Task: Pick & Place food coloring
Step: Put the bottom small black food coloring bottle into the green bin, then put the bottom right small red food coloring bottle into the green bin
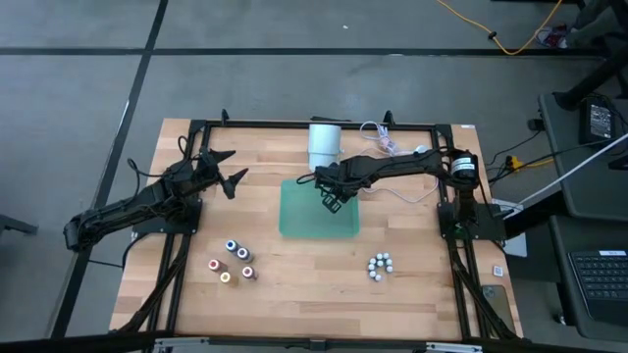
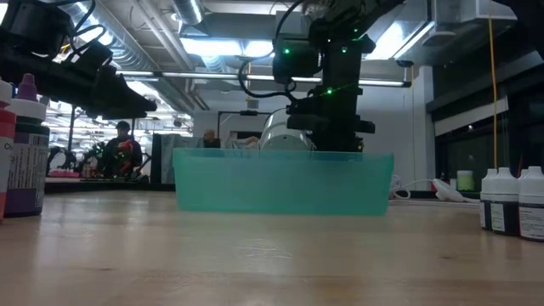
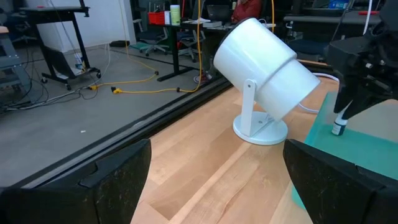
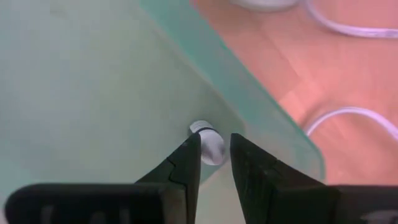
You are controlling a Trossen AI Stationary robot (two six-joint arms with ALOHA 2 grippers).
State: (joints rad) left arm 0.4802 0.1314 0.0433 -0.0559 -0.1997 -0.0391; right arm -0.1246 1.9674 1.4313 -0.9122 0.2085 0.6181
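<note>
Right gripper (image 4: 214, 163): inside green tray (image 1: 294, 224), jaws slightly parted around white-capped bottle (image 4: 210, 144).
Left gripper (image 1: 228, 169): left of tray, wide open, empty.

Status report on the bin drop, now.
Right gripper over green bin, fingers just apart around white-capped bottle. Left gripper open, parked left. Nothing blocking.

In the low view the tray (image 2: 283, 180) wall hides the bottle inside it and the tips of the right gripper (image 2: 327, 143). Bottles (image 2: 24, 157) at the left edge and bottles (image 2: 513, 201) at the right edge are cut off.
</note>
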